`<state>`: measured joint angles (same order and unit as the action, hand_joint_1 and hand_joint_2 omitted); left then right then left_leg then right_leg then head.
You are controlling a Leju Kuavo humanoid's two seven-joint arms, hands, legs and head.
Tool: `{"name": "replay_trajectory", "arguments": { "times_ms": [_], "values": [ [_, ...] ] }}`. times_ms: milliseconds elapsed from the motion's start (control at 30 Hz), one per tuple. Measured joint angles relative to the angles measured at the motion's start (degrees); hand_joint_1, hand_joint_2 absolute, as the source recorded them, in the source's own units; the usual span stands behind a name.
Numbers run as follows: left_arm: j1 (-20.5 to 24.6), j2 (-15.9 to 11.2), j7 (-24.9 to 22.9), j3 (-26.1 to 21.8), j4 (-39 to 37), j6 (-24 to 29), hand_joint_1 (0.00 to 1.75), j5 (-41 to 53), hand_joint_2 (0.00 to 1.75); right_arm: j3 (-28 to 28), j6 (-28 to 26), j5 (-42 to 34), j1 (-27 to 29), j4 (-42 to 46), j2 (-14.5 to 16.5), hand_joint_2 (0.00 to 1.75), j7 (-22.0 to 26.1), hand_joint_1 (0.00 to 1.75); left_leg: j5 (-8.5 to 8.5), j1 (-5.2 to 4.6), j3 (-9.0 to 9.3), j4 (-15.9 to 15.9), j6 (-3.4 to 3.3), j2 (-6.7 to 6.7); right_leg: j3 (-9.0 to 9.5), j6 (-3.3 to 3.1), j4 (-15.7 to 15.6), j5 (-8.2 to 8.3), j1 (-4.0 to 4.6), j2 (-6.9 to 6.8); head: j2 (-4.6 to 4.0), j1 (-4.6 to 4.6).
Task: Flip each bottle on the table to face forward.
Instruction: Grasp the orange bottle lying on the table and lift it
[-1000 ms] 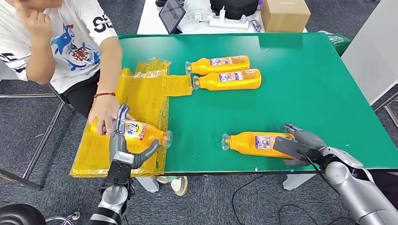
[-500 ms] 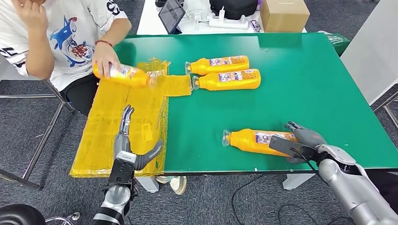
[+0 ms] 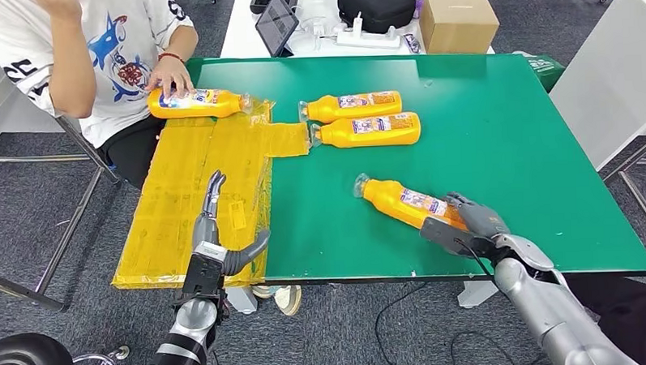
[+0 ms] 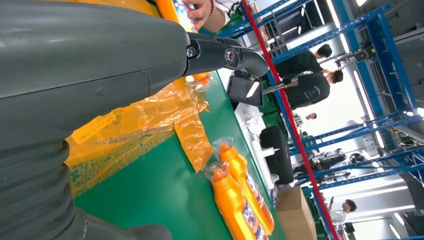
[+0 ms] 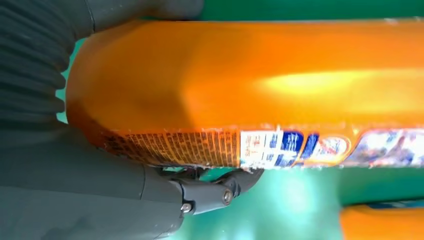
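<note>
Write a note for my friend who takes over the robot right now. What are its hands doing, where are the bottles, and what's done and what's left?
Right hand grips the base end of the near orange bottle, which lies slanted on the green table.
Left hand is open, holding nothing, above the yellow taped sheet.
Two orange bottles lie side by side mid-table, labels up.
A person's hand rests on a fourth bottle at the sheet's far edge.
Left: finish turning the held bottle, then check the fourth.

A robot test lab or workshop is showing here: a green table (image 3: 505, 144) is standing on grey carpet (image 3: 28, 201), blue steel racking (image 4: 380, 60) is rising under bright ceiling lights, and a side desk is holding a tablet (image 3: 278, 20), black bag (image 3: 376, 4) and cardboard box (image 3: 458, 21).
</note>
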<state>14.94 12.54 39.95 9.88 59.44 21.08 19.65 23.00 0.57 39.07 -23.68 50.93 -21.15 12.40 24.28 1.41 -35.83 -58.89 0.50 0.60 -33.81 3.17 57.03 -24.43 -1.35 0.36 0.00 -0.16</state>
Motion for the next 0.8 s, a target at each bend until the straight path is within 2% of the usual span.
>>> {"name": "replay_trajectory", "arguments": {
  "times_ms": [333,533,600,733,800],
  "values": [
    [0.3,0.3,0.0,0.2,-0.6,-0.8,0.00,-0.5,1.75,-2.1,0.4,-1.8,1.1,0.1,1.3,1.75,2.1,1.73,0.00,0.00,0.10,0.0,0.00,-0.03,0.10,0.00,0.0,0.00,0.00,0.02,0.00,0.00],
    [0.3,0.3,0.0,0.4,-1.0,-1.0,0.00,-0.8,1.75,-5.3,-0.1,-6.3,3.5,2.3,2.2,1.75,4.3,1.75,0.00,0.00,0.09,0.0,0.00,-0.01,0.14,0.00,0.0,0.00,0.00,0.01,0.00,0.01],
    [0.0,0.5,-0.4,0.5,-0.7,-1.5,0.00,-1.2,1.75,-7.5,-4.4,-7.1,5.7,5.0,4.1,1.75,5.5,1.75,0.00,0.00,0.01,0.0,0.00,0.01,0.13,0.00,0.0,0.00,0.01,0.01,0.00,0.02],
    [-2.1,1.2,-2.8,0.8,1.7,-4.5,0.00,-4.4,1.75,-12.8,-21.0,-5.9,11.4,16.8,11.3,1.75,9.4,1.75,0.00,0.01,-0.16,0.0,0.01,0.02,-0.16,0.00,0.0,-0.01,0.03,0.01,0.00,-0.04],
    [-2.8,1.6,-3.6,1.1,2.8,-6.0,0.00,-6.0,1.75,-14.5,-25.2,-6.2,13.2,22.3,14.2,1.75,11.0,1.75,0.00,0.03,-0.20,0.1,0.01,0.12,-0.18,0.00,0.0,-0.03,0.03,-0.03,0.00,-0.01]
  ]
}}
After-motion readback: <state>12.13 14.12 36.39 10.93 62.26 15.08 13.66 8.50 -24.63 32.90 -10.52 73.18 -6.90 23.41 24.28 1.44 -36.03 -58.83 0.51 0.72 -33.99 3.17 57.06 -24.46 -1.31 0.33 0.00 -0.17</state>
